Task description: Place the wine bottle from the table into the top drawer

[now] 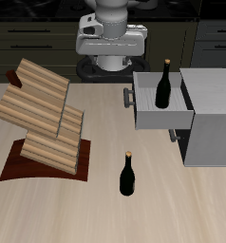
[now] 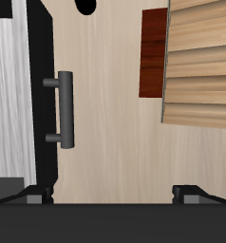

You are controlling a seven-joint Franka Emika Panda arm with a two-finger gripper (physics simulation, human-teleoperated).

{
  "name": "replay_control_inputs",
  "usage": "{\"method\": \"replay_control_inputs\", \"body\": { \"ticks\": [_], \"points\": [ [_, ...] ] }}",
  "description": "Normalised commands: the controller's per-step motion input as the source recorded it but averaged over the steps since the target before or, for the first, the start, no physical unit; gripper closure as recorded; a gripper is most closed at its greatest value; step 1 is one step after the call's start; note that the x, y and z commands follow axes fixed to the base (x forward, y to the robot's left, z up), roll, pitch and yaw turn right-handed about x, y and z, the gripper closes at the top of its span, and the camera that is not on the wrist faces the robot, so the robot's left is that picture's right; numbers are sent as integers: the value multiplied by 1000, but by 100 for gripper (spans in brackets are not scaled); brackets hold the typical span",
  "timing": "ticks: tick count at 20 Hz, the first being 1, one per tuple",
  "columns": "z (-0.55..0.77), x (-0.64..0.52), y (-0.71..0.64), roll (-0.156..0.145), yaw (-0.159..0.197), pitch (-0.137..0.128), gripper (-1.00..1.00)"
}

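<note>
The wine bottle (image 1: 128, 174) stands upright on the table (image 1: 181, 204), near its front edge, well away from the gripper. The top drawer (image 1: 162, 116) of the grey cabinet is pulled open, its dark bar handle (image 2: 64, 110) facing the rack. A look-alike bottle (image 1: 164, 85) stands inside it. My gripper (image 1: 112, 43) hangs high over the back of the table, open and holding nothing. In the wrist view the fingertips (image 2: 29, 195) sit wide apart around the gripper's middle (image 2: 110, 195), above bare table beside the drawer front.
A slatted wooden rack (image 1: 44, 114) on a dark red base (image 2: 153, 52) takes up the table's side opposite the cabinet (image 1: 215, 123). The lower drawer's handle (image 1: 176, 138) sticks out below the open drawer.
</note>
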Motion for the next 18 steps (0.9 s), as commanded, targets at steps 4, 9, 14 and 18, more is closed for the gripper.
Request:
{"method": "replay_control_inputs", "body": {
  "ticks": [4,9,14,18],
  "points": [
    [21,166,3,-3,3,15,-100],
    [157,249,-141,-1,1,7,-100],
    [121,253,-101,-13,-33,-10,-100],
    [63,304,-68,-7,-24,0,-100]
  ]
}}
